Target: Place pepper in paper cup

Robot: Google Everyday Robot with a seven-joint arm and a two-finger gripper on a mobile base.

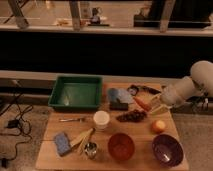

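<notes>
The pepper [141, 103] is a slender red-orange chili held up over the right of the wooden table [50, 150], just behind a dark bunch of grapes [131, 116]. My gripper [155, 105] hangs from the white arm [192, 85] that comes in from the right. It sits right at the pepper's right end, holding it. The paper cup [101, 120] is a short cream-white cup standing upright near the table's middle, well to the left of the gripper.
A green tray [76, 92] stands at the back left, with a blue-grey object [119, 96] beside it. An orange fruit [159, 126], a red bowl [121, 145], a purple bowl [167, 148], a metal cup [90, 148] and a blue sponge [62, 142] sit along the front.
</notes>
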